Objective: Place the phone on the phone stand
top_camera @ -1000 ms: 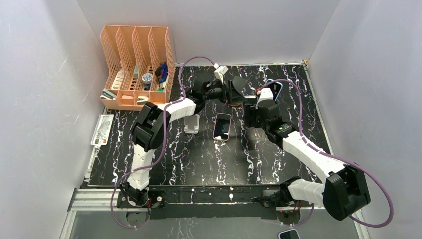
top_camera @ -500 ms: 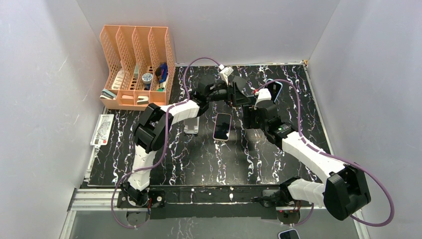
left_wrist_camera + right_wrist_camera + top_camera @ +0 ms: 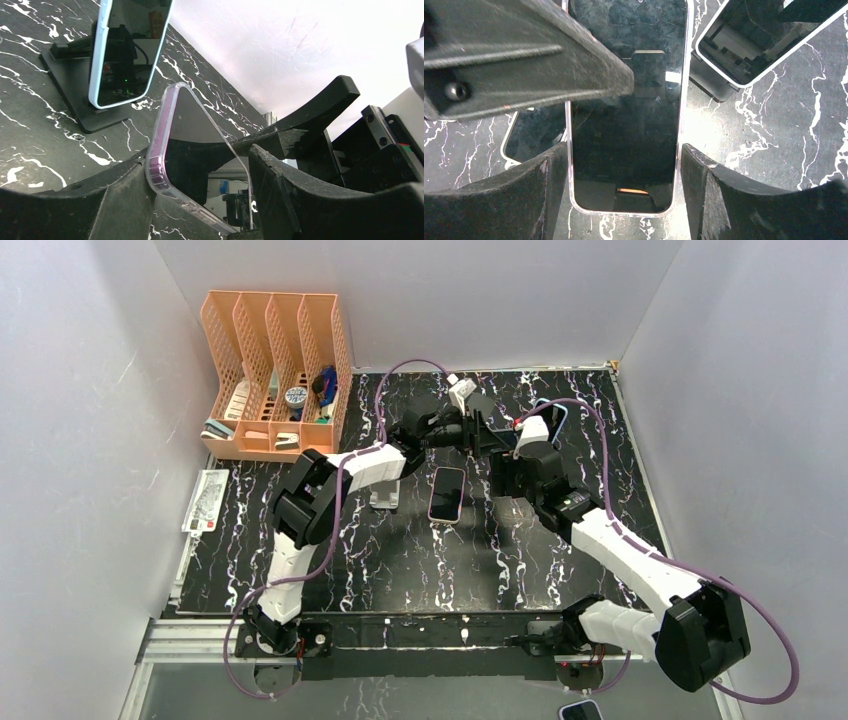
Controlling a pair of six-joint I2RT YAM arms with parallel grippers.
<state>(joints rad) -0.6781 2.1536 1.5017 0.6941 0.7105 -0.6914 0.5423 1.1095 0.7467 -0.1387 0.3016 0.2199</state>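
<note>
My right gripper (image 3: 624,150) is shut on the near end of a dark phone in a clear purple-edged case (image 3: 624,125), one finger on each long side. It holds the phone at the back middle of the mat (image 3: 503,447). My left gripper (image 3: 486,432) reaches in from the left with its jaws apart around the phone's far end (image 3: 195,120). One left finger (image 3: 524,55) crosses over the screen. An empty clear stand (image 3: 385,490) stands on the mat left of centre.
A pink-cased phone (image 3: 447,493) lies flat mid-mat. A light-blue-cased phone (image 3: 553,418) leans on a black stand (image 3: 75,95) at the back right. An orange file rack (image 3: 275,370) stands at the back left. A white card (image 3: 203,502) lies off the mat's left edge.
My left gripper has moved to the right, up to the phone held by my right gripper. The right gripper has hardly moved.
</note>
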